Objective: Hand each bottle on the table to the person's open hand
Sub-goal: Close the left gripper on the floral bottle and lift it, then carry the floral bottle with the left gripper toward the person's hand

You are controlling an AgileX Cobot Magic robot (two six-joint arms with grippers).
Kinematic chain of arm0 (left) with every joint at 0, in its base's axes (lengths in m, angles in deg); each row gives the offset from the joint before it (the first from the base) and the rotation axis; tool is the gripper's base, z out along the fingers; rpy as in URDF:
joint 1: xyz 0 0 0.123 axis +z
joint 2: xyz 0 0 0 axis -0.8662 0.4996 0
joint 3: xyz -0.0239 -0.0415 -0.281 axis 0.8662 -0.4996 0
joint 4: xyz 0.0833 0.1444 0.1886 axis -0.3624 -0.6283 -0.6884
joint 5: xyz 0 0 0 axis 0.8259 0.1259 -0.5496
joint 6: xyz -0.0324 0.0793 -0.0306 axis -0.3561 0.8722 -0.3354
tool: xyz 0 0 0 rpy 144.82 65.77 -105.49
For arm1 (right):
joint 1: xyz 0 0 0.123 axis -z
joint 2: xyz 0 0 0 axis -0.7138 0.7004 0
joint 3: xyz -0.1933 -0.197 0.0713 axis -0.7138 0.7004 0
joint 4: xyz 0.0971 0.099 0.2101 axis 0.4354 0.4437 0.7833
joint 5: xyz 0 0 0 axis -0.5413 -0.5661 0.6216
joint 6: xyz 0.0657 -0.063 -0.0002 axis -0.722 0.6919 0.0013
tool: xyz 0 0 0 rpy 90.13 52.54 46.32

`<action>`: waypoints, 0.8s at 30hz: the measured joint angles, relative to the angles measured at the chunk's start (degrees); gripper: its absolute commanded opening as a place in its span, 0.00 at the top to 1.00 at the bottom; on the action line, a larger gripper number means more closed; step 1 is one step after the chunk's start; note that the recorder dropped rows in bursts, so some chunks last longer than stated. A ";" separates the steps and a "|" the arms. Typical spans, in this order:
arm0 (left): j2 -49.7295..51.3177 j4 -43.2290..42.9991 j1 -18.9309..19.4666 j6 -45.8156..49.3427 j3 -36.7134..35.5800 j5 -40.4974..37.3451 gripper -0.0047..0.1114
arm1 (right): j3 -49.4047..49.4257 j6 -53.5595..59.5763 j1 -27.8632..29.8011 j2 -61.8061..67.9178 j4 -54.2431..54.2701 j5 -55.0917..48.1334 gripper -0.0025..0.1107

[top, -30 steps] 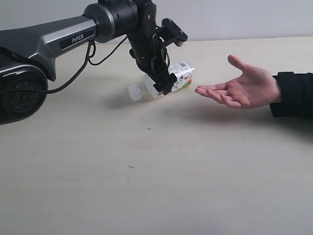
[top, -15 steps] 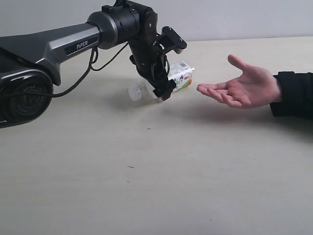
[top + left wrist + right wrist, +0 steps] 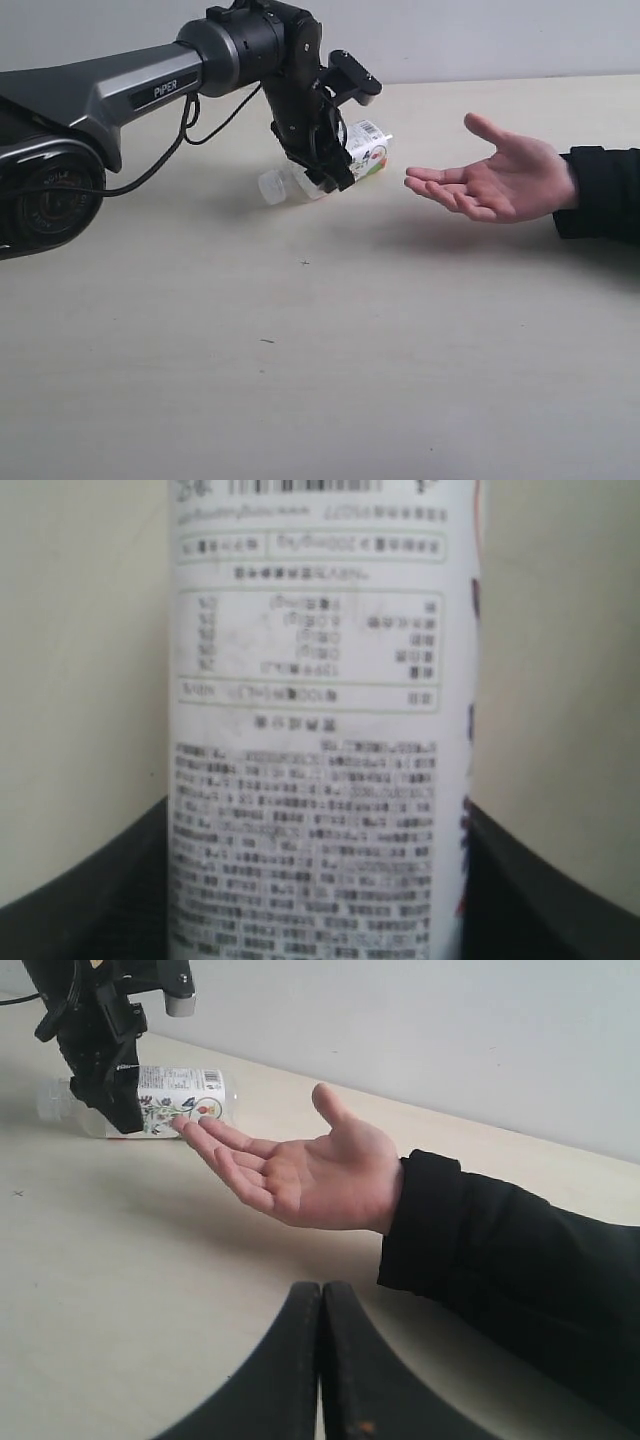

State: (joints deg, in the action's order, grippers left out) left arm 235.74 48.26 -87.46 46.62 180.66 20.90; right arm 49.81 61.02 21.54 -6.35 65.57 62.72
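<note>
My left gripper (image 3: 335,165) is shut on a white-capped round bottle (image 3: 365,155) with a white printed label, held lying sideways on the table (image 3: 300,350). Its cap (image 3: 271,187) points left and its base points toward the person's open hand (image 3: 500,180), which waits palm up a short gap to the right. The printed label (image 3: 320,760) fills the left wrist view between the dark fingers (image 3: 90,890). In the right wrist view the bottle (image 3: 175,1100) sits just beyond the hand (image 3: 300,1175), and my right gripper (image 3: 321,1295) is shut on nothing. No other bottles show.
The black sleeve (image 3: 600,190) lies along the table's right side. The left arm (image 3: 120,85) reaches in from the left edge. A pale wall (image 3: 480,35) runs behind the table.
The left gripper has come down slightly, shut on the bottle and tipped it a little, still near the same spot. The hand has barely moved.
</note>
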 measured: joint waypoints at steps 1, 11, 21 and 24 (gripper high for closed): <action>-0.22 0.00 0.00 -0.70 0.00 -0.47 0.95 | 0.00 0.00 0.00 0.00 0.00 0.00 0.98; -9.66 0.00 -0.11 -17.06 0.00 -8.26 0.95 | 0.00 0.00 0.00 0.00 0.00 0.00 0.98; -15.86 0.11 -10.70 -40.74 0.00 -11.73 0.95 | 0.00 0.00 0.00 0.00 0.00 0.00 0.98; -15.86 0.00 -14.09 -47.81 0.00 -11.73 0.95 | 0.00 0.00 0.00 0.00 0.00 0.00 0.98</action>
State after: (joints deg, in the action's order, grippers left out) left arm 219.88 48.26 -101.54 -1.20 180.66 9.17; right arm 49.81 61.02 21.54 -6.35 65.57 62.72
